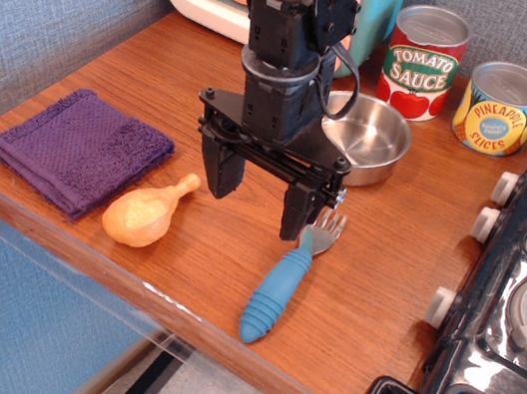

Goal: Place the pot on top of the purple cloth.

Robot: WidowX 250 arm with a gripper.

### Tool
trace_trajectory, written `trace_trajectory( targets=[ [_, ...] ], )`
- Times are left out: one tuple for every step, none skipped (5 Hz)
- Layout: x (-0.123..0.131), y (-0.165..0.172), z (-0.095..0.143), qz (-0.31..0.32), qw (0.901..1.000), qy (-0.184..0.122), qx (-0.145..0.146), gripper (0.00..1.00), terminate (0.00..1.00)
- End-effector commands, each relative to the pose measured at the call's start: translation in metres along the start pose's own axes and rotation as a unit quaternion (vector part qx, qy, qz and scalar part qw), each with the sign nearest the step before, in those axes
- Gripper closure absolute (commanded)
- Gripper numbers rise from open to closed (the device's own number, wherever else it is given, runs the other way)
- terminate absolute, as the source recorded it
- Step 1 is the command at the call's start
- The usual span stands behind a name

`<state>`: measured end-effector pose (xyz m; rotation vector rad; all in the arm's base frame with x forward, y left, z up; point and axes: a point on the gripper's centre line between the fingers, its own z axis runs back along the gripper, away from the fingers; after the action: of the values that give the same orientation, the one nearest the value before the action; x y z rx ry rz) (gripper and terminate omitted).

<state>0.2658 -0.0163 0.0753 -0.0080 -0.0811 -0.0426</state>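
Status, nothing done: my end effector (261,190) is hanging released and empty while the pot (363,136) is sitting far right, well apart from the bare purple cloth (79,150) lying near left.

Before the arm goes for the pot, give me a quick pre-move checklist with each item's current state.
1. Gripper open and empty: ok.
2. Pot upright and empty: ok.
3. Gripper aligned on the pot: not ok; it hangs in front of it, above the table.
4. Purple cloth flat, nothing on it: ok.
5. Path to the cloth: not ok; chicken leg lies beside the cloth, fork by the right finger.
6. Pot handle position: cannot tell.
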Motion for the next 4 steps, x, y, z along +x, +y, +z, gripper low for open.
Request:
trace_trajectory(
  targets=[
    [0.000, 0.000, 0.000, 0.000, 1.0000, 0.000, 0.000, 0.00, 0.00],
    [0.037, -0.011, 0.002, 0.002, 0.9999, -0.013, 0.011, 0.00, 0.00],
    [0.079, -0.027, 0.001, 0.013, 0.9995, -0.026, 0.008, 0.00, 0.00],
    [0.118, -0.041, -0.001, 0.013, 0.9990, -0.041, 0.012, 0.00, 0.00]
  ],
)
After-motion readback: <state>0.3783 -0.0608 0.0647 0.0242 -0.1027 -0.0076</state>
